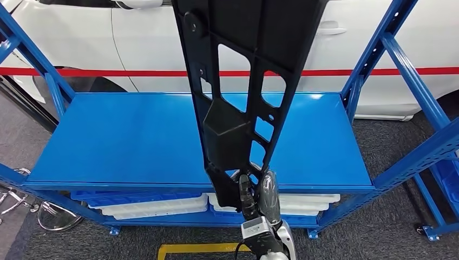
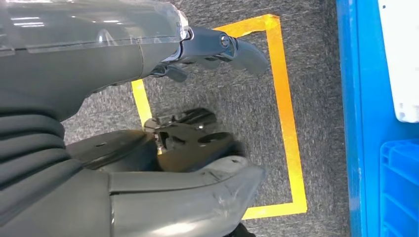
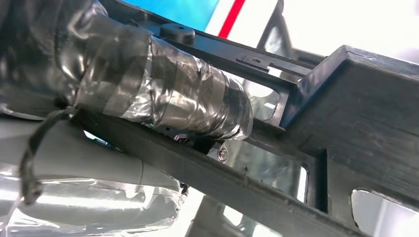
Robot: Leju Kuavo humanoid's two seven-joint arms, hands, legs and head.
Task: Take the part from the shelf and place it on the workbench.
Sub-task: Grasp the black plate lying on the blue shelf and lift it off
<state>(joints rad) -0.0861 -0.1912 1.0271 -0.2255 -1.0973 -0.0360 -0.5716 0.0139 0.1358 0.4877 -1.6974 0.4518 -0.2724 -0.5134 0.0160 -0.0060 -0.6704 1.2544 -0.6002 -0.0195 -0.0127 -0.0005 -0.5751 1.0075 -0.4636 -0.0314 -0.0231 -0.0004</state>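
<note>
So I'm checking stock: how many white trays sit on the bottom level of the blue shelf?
2 visible: one white tray left of the black part that the right hand holds, another to its right. The part may hide more.

The right hand [image 1: 258,197] has dark fingers and a grey thumb wrapped in clear glossy tape, above a silver wrist block with a black cable. The left hand [image 2: 217,49] has dark grey fingers, a ribbed grey cover and a clear shell.

Head view high facing shelf [image 1: 135,135], wrist views close behind hands
</note>
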